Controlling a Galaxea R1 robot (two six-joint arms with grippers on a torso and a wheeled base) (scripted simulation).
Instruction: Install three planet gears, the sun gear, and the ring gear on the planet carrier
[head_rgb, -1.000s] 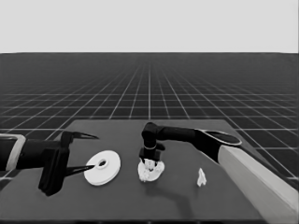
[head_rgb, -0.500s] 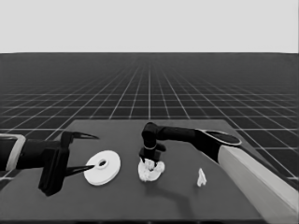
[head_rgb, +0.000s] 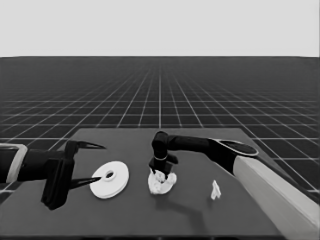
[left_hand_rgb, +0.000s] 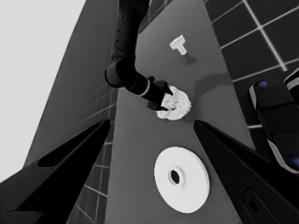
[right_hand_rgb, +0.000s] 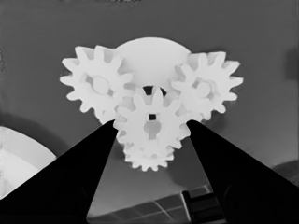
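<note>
Head view. Your right gripper (head_rgb: 159, 172) stands over the smaller round part (head_rgb: 162, 183) at mid-worktop (head_rgb: 200, 220), with its arm reaching in from the right. The gears on that part are partly hidden here behind the fingers. The larger round part (head_rgb: 109, 179) lies just left of it, apart from it. Your left gripper (head_rgb: 85, 163) waits at the left end, its fingers spread wide, the lower tip over the larger round part. The thin white piece (head_rgb: 215, 190) lies alone to the right, well clear of the arm.

Left wrist view. The larger round part (left_hand_rgb: 181, 178) lies flat between your spread left fingers (left_hand_rgb: 70, 158), untouched by either. Farther off, the right gripper (left_hand_rgb: 164, 100) meets the smaller round part (left_hand_rgb: 175, 103). The thin white piece (left_hand_rgb: 179, 45) lies beyond. Dark machinery (left_hand_rgb: 275, 121) with blue lights stands past the worktop's edge.

Right wrist view. Three gears (right_hand_rgb: 152, 125) sit around the smaller round part (right_hand_rgb: 148, 55); a fourth, in the middle, is above them, not yet meshed. Your right fingers (right_hand_rgb: 70, 177) flank the middle gear and the gear nearest them; you cannot tell whether they grip. The larger round part's edge (right_hand_rgb: 18, 158) shows at one side.
</note>
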